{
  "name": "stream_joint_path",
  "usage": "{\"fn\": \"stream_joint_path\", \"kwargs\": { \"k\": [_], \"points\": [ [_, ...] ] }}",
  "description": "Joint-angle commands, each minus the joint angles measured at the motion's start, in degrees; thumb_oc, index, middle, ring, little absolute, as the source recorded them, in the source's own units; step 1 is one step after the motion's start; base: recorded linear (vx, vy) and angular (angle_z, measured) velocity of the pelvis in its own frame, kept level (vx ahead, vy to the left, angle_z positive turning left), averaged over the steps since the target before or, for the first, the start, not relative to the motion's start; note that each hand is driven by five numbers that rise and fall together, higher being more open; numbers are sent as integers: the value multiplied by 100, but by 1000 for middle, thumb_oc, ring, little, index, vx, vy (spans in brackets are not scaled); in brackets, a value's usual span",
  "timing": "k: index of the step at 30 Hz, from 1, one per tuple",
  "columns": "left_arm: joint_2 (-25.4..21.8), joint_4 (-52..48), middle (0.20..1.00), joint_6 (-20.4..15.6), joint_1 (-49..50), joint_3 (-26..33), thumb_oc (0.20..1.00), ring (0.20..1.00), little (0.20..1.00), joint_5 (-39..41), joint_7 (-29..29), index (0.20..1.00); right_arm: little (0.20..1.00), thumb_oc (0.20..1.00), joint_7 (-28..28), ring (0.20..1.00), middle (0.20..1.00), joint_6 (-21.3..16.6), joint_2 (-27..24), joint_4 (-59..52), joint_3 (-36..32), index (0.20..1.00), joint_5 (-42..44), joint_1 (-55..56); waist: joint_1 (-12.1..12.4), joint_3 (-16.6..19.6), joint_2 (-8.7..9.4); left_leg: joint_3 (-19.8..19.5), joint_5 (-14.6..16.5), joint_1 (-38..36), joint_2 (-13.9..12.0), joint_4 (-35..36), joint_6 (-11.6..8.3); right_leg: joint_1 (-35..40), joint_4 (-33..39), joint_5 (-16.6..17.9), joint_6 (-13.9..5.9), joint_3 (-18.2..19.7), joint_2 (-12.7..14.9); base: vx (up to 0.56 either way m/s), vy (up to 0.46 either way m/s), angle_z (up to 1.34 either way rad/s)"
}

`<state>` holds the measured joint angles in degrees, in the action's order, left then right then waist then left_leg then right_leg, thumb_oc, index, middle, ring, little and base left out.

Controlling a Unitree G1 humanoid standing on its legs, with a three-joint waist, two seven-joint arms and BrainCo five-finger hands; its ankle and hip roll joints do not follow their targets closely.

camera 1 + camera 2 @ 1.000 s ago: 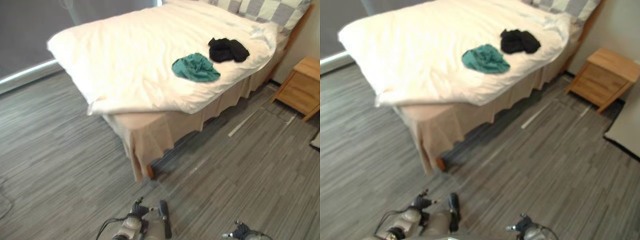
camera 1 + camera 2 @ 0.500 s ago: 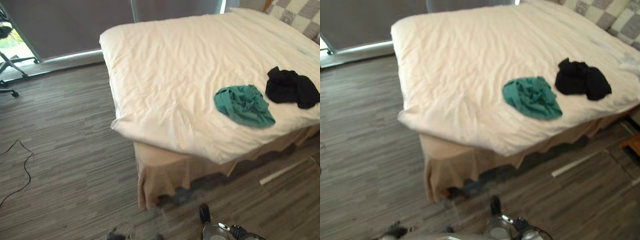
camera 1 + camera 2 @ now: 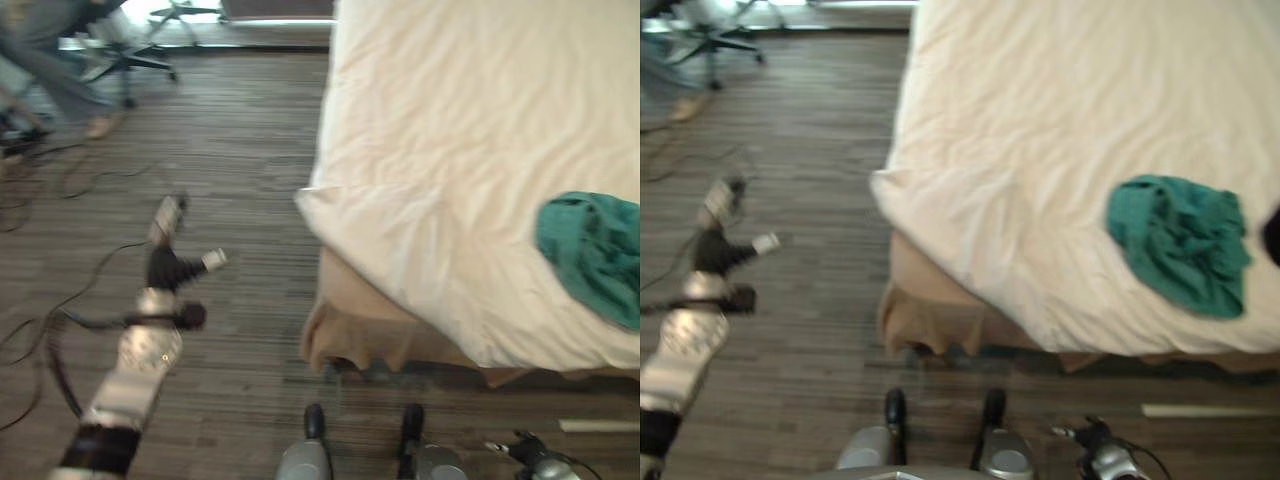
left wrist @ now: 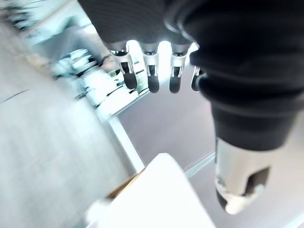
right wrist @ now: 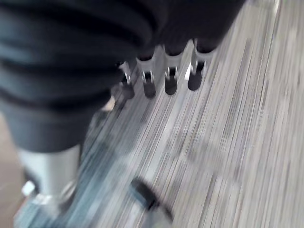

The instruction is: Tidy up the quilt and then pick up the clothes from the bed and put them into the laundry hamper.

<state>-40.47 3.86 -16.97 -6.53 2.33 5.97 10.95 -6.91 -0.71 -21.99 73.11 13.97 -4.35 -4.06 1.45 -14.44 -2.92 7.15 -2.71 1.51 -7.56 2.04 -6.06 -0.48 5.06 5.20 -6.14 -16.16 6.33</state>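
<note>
1. Quilt (image 3: 470,150), cream-white and softly wrinkled, covers the bed; its near corner is folded back, baring a tan bed skirt (image 3: 365,330).
2. A crumpled teal-green garment (image 3: 1180,240) lies on the quilt near the bed's near edge, well apart from both hands.
3. A sliver of a black garment (image 3: 1273,236) shows just beside the teal one, at the edge of the right eye view.
4. The left hand (image 3: 165,262) is raised over the grey wood-plank floor (image 3: 230,180) left of the bed, touching nothing; in the left wrist view its fingers (image 4: 150,78) are straight, spread apart and empty.
5. The right hand (image 5: 156,78) hangs low over the floor; its fingers are relaxed, slightly apart, holding nothing.
6. A black office chair base (image 3: 135,55) stands on the floor at the far left, near a person's legs (image 3: 45,70).
7. A pale strip (image 3: 1205,410) lies on the floor in front of the bed.
</note>
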Motion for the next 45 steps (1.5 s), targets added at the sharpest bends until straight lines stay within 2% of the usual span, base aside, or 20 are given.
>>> {"fn": "stream_joint_path", "kwargs": {
  "k": [1,5,6,8,19,20,21,22,24,26,27,28,29,32,39,40,41,42,43,45],
  "points": [
    [60,-198,1000,-234,-231,-422,1000,1000,1000,-623,-257,1000,1000,1000,40,1000,1000,-18,245,177,133,1000,31,-408,-151,166,166,136,192,42,-164,-344,-106,137,-112,-568,-130,300,402,22,28,-14],
    [-130,-206,1000,-12,-1431,-1449,1000,1000,1000,-1684,-252,1000,1000,1000,-47,1000,1000,7,460,101,311,1000,-107,-594,-462,204,70,388,261,-177,-141,-119,-63,-7,-131,-491,-197,498,402,1,73,-28],
    [-39,34,1000,116,-2213,-2101,1000,1000,1000,-2152,-293,1000,1000,1000,-113,1000,1000,7,501,24,458,1000,-138,-767,-693,87,18,495,328,-150,-104,-135,-32,-334,-254,-404,-248,688,440,-79,101,-37],
    [207,505,1000,257,-2766,-2601,1000,1000,1000,-2522,-204,1000,1000,1000,-194,1000,1000,8,546,-7,548,1000,-177,-898,-832,-57,-35,627,393,3,-57,-215,7,-733,-430,-329,-280,879,486,-176,127,-55],
    [1032,3111,1000,1338,-4235,-3815,1000,1000,1000,-4213,152,1000,1000,1000,-579,1000,1000,11,616,58,657,1000,-62,-1136,-1066,-515,2,877,489,758,-82,-727,43,-1688,-841,-175,-342,1211,697,-98,44,-35],
    [1066,3365,837,1459,-4201,-3838,837,837,837,-4303,104,837,1000,1000,-588,1000,1000,13,601,60,648,1000,-38,-1132,-1070,-523,22,867,492,767,-98,-751,35,-1665,-837,-174,-340,1201,707,0,0,0],
    [1078,3529,278,1535,-4091,-3811,278,278,278,-4383,38,278,1000,1000,-606,1000,1000,22,565,52,614,1000,-2,-1124,-1067,-523,39,856,493,758,-110,-767,28,-1626,-832,-177,-334,1182,709,4,-7,4],
    [1055,3636,200,1609,-3990,-3759,200,200,200,-4398,27,200,1000,1000,-622,1000,1000,20,521,29,546,1000,65,-1126,-1058,-516,56,845,495,745,-121,-773,25,-1588,-827,-180,-328,1164,710,18,3,11],
    [1031,3712,200,1686,-3768,-3628,200,200,200,-4345,-20,200,1000,1000,-654,1000,1000,27,448,-38,406,1000,237,-1130,-1052,-512,61,830,498,695,-137,-768,18,-1497,-797,-189,-316,1124,705,32,6,11],
    [1055,3497,200,1631,-2537,-2759,200,200,200,-3597,-31,200,1000,1000,-781,1000,1000,5,-24,-560,-78,1000,606,-1416,-909,-401,101,790,534,516,-149,-710,1,-1200,-736,-251,-289,1049,669,79,0,4],
    [1128,3398,407,1575,-2041,-2403,407,407,407,-3244,35,407,1000,1000,-863,1000,1000,5,-326,-862,-187,1000,615,-1590,-844,-329,124,762,528,446,-150,-675,-4,-1092,-705,-260,-272,1009,657,77,-43,0],
    [984,3406,931,1421,-1681,-2180,931,931,931,-2868,-19,931,1000,1000,-472,1000,1000,-40,-1553,-883,-606,1000,1082,-1933,-802,-242,192,722,472,382,-158,-597,-25,-998,-651,-248,-263,961,640,99,-17,4],
    [1058,3171,1000,1320,-661,-1488,1000,1000,1000,-2780,32,1000,1000,1000,-621,1000,1000,-181,-1639,-3073,-1064,1000,618,-656,-903,-252,217,718,518,198,-183,-552,-20,-875,-636,-296,-287,995,605,74,21,14],
    [1616,3965,1000,1276,698,-954,1000,1000,1000,-2580,-10,1000,1000,1000,-441,1000,1000,-925,-1904,-6667,-1912,1000,-98,518,-850,-26,261,769,487,-104,-191,-309,26,-671,-546,-323,-306,996,548,100,70,-3],
    [2066,6344,1000,1448,1176,-945,1000,1000,1000,-2136,33,1000,1000,1000,-405,1000,1000,-1154,-1787,-7544,-639,1000,-198,-1402,-297,63,446,559,414,-244,-226,-152,27,-382,-464,-445,-260,775,465,12,-34,9],
    [2059,6767,1000,1589,1258,-889,1000,1000,1000,-2185,74,1000,576,576,-371,576,576,-1136,-1653,-7671,-15,576,-202,-2268,-105,-30,512,470,379,-176,-248,-174,11,-393,-474,-474,-233,701,452,-39,-70,36],
    [2064,6771,1000,1588,1248,-869,1000,1000,1000,-2186,75,1000,451,451,-377,451,451,-1140,-1647,-7651,8,451,-202,-2306,-128,-29,521,463,352,-146,-240,-173,14,-417,-470,-452,-229,697,459,-108,-79,43],
    [2037,6958,1000,1665,1271,-828,1000,1000,1000,-2181,94,1000,200,200,-345,200,200,-1106,-1477,-7627,352,200,-109,-2750,-10,-110,560,408,323,-67,-253,-200,3,-454,-490,-464,-212,659,452,-61,-39,27],
    [2037,6959,1000,1665,1270,-824,1000,1000,1000,-2181,94,1000,200,200,-346,200,200,-1107,-1475,-7622,357,200,-109,-2757,-16,-106,562,404,320,-59,-251,-200,4,-460,-490,-463,-212,656,454,-144,-100,47],
    [1877,7241,1000,1762,1190,-824,1000,1000,1000,-2083,143,1000,200,200,-292,200,200,-945,-1027,-7146,1184,200,258,-3945,364,-419,615,239,204,285,-315,-311,-40,-629,-577,-455,-173,559,463,-176,-101,44]
  ]
}}
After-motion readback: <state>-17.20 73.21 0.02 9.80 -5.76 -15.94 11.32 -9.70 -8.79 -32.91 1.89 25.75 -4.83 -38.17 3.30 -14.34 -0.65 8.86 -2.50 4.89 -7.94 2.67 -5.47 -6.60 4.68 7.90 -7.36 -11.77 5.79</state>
